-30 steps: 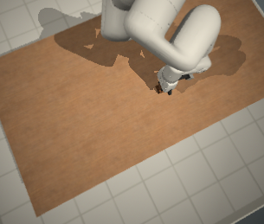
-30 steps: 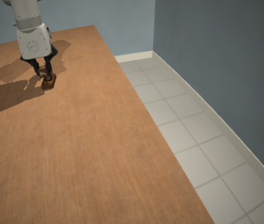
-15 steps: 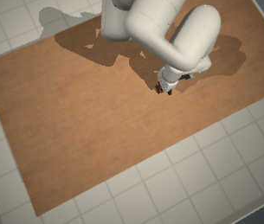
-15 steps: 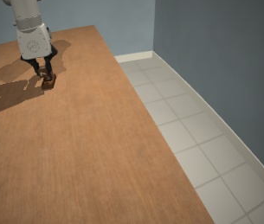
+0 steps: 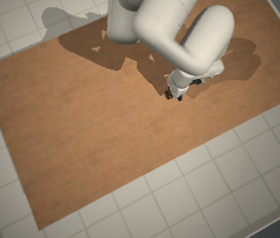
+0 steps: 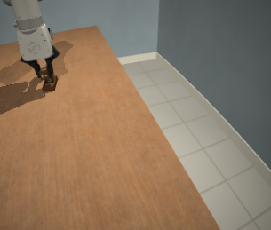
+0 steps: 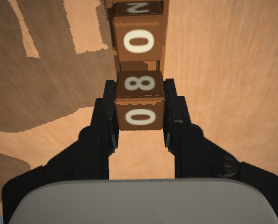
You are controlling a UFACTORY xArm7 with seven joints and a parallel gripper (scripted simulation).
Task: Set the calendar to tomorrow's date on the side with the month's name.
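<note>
My gripper (image 6: 45,75) (image 7: 140,94) is shut on a brown cube (image 7: 122,116), with a finger against each side. Two faces of this cube show in the wrist view, a pale 8 and a pale 0, both lying sideways in the picture. The other cube (image 7: 120,50) is in the brown tray (image 7: 165,25) (image 6: 49,88), beyond the held one; it shows a 0 and, on a darker face at the picture's top edge, a 2. A gap with tray parts showing separates the cubes. The held cube's underside and its height over the tray are hidden. In the top view the arm covers most of this.
The wooden table (image 5: 86,134) (image 6: 83,161) bears the tray. The table's long edge runs to the right of the tray in the exterior view, with tiled floor (image 6: 190,130) beyond. The arm (image 5: 164,33) and its shadow lie over the table's back part.
</note>
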